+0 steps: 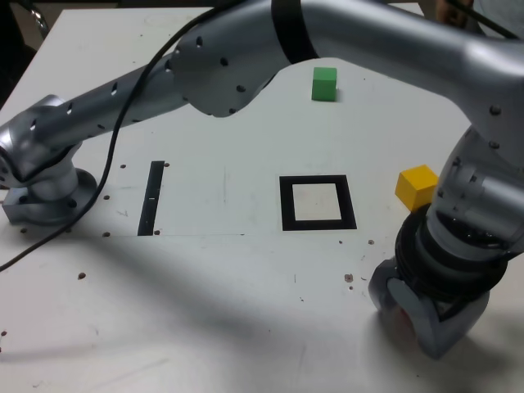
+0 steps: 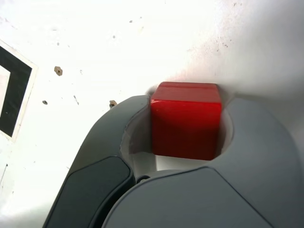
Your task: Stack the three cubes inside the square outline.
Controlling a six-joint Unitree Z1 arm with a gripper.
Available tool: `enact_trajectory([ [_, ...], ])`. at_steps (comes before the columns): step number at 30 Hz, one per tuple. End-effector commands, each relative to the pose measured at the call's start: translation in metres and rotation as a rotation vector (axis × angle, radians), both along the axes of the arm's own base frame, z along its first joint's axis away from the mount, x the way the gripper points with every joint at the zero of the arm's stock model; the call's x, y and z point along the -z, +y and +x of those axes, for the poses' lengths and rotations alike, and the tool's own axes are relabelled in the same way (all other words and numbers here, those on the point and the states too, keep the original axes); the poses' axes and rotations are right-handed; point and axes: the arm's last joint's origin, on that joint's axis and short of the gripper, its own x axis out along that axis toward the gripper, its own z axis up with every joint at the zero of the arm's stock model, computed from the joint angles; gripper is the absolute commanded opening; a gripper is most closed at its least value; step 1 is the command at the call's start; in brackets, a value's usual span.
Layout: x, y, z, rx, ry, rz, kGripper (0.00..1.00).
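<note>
In the wrist view the red cube (image 2: 185,121) sits between my gripper's (image 2: 186,102) two grey jaws, which press on its two sides, and it rests on the white table. In the exterior view the gripper (image 1: 409,315) is down at the table near the front right, and only a sliver of the red cube (image 1: 400,318) shows. The yellow cube (image 1: 416,187) lies just behind the gripper, to the right of the square outline (image 1: 318,202). Further back stands the green cube (image 1: 324,84). A corner of the square outline (image 2: 14,90) shows in the wrist view.
A narrow black strip (image 1: 151,196) lies at the exterior view's left of the outline. The arm's base (image 1: 41,192) stands at the far left, and the arm arches across the back of the white table (image 1: 221,286). Small dark specks dot the surface.
</note>
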Motion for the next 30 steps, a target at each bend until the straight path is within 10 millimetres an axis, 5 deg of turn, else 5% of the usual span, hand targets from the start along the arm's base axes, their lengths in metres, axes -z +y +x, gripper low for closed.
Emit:
enact_trajectory([
  [1,-0.003,0.001,-0.002,-0.005,0.010,0.000,0.24],
  [7,-0.036,0.015,-0.019,-0.035,-0.012,0.014,0.21],
  [12,-0.089,0.056,-0.060,-0.132,-0.043,0.043,0.20],
  [16,-0.107,0.090,-0.088,-0.232,-0.049,0.069,0.20],
  [22,-0.106,0.132,-0.107,-0.364,-0.044,0.091,0.20],
  [30,-0.068,0.172,-0.114,-0.506,-0.038,0.021,0.20],
])
